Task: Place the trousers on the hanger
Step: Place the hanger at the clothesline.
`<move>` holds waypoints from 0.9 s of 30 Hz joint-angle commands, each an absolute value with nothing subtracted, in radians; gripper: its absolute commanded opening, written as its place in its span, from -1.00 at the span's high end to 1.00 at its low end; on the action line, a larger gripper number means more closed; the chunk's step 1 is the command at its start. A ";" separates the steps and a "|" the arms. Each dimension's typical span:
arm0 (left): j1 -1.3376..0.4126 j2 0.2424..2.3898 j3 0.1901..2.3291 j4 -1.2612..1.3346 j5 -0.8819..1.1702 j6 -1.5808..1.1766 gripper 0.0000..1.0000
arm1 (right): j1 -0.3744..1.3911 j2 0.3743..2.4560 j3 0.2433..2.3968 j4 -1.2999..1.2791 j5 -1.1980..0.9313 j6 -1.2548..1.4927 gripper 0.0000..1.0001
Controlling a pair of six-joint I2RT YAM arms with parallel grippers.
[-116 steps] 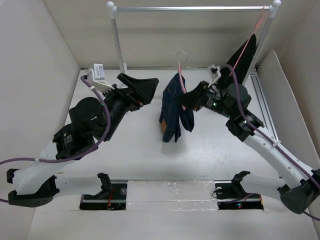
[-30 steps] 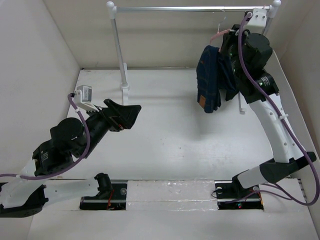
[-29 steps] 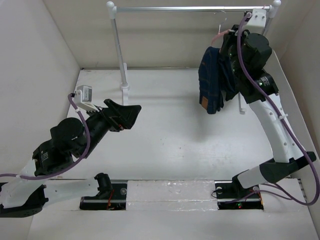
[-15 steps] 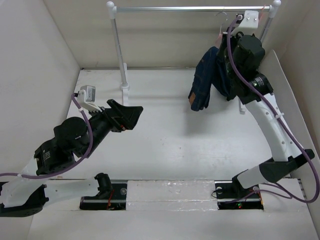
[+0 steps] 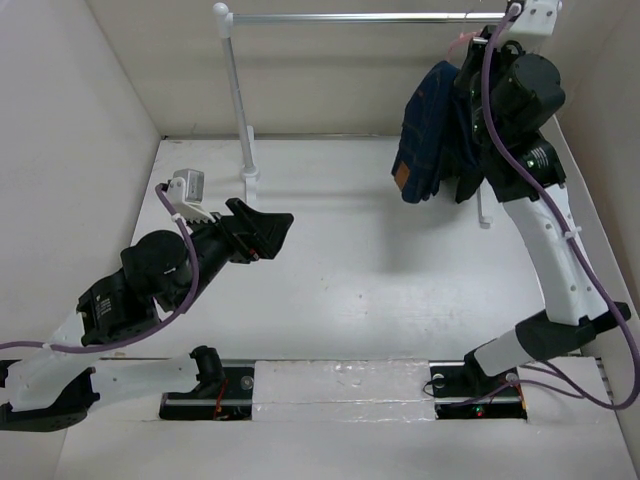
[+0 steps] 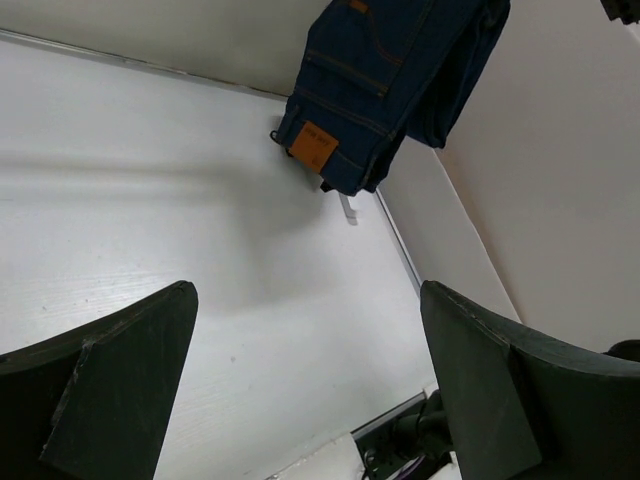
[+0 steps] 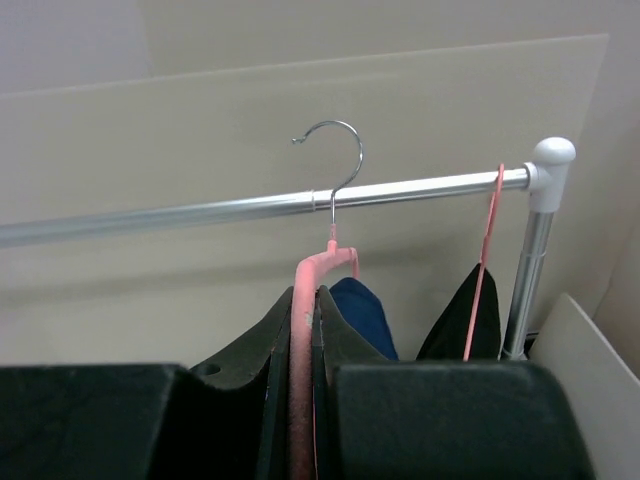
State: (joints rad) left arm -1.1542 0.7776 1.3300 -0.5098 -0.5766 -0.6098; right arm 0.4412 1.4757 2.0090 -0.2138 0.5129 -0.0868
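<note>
The white table (image 5: 350, 300) is walled on its left, right and far edges, with wide room between the arms. A rail (image 5: 350, 17) runs above the far edge. Near the far right corner the right fingers (image 7: 304, 312) clamp the hanger (image 7: 318, 262). Its hook (image 7: 340, 160) is at the rail, and the trousers (image 5: 425, 140) hang draped above the table. The left fingers (image 5: 275, 236) are spread wide over the left side, holding nothing.
</note>
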 commanded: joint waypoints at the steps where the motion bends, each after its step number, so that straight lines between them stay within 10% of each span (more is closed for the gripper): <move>1: -1.150 0.775 1.359 -0.494 -0.584 -0.594 -0.80 | 0.419 1.523 2.111 -0.109 0.494 -0.109 1.00; 15: -1.150 0.769 1.350 -0.511 -0.632 -0.598 -0.82 | 0.408 1.669 2.189 -0.186 0.554 -0.153 1.00; 27: -1.150 0.773 1.312 -0.482 -0.612 -0.609 -0.80 | 0.483 1.520 1.849 -0.063 0.600 -0.153 1.00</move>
